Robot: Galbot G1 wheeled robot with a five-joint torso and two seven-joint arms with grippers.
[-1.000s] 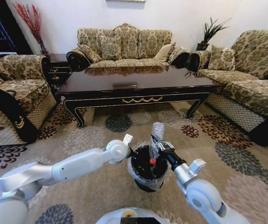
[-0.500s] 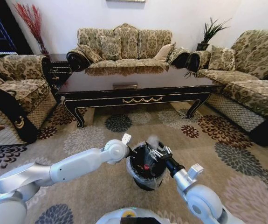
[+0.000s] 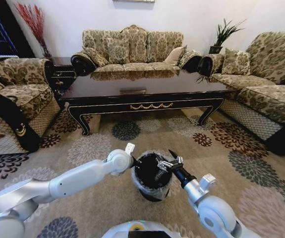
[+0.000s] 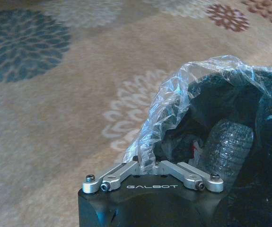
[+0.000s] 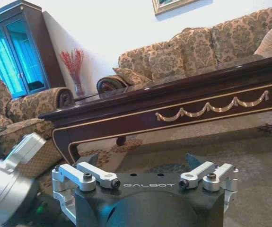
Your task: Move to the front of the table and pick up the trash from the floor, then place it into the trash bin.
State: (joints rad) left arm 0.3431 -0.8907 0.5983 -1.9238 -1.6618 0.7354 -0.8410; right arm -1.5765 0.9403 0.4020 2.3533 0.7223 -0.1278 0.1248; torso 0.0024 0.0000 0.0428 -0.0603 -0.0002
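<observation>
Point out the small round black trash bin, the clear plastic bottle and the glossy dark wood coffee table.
Small round black trash bin [image 3: 141,186]: head view, liner-covered outer wall.
Clear plastic bottle [image 4: 229,145]: left wrist view, ribbed body inside the bin.
Glossy dark wood coffee table [image 3: 147,84]: head view, bare tabletop.

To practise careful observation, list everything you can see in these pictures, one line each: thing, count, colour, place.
table: one, glossy dark wood, gold ornament, mid-room
sofas: three, beige-gold patterned, left, behind and right of the table
side table: one, dark, between left and back sofas
plant: one, green, back right corner
red stems: one bunch, back left corner
floor: beige carpet, flower medallions
trash bin: one, black, on the carpet between the arms
liner bag: one, clear, over the bin's rim
bottle: one, clear, inside the bin
left claw: shut on the liner bag at the rim
right claw: open, over the bin
</observation>
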